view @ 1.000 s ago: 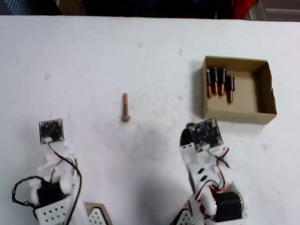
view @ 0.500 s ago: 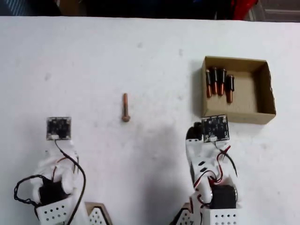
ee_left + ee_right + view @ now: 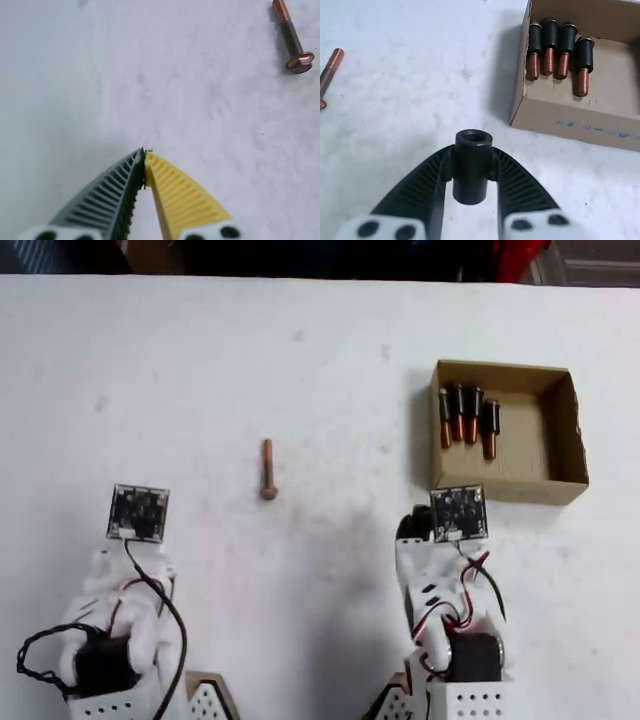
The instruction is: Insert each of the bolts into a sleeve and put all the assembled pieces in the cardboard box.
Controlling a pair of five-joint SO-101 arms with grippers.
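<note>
A lone copper bolt [image 3: 267, 470] lies flat on the white table [image 3: 300, 360], well apart from the cardboard box [image 3: 505, 490], out on the side of the box that faces the left arm. A black sleeve [image 3: 471, 170] stands upright, open end up, clamped between the black jaws of the right gripper [image 3: 471, 152], which hangs near the box's front wall, just outside its near corner. Inside the box, four assembled pieces [image 3: 466, 420] lie side by side against the wall nearest the loose bolt, each a copper bolt in a black sleeve, their threaded ends pointing toward the box's front wall. The left gripper [image 3: 145, 160], with one grey and one yellow jaw, is closed tip to tip on nothing and sits farther from the box than the loose bolt does, over bare table.
</note>
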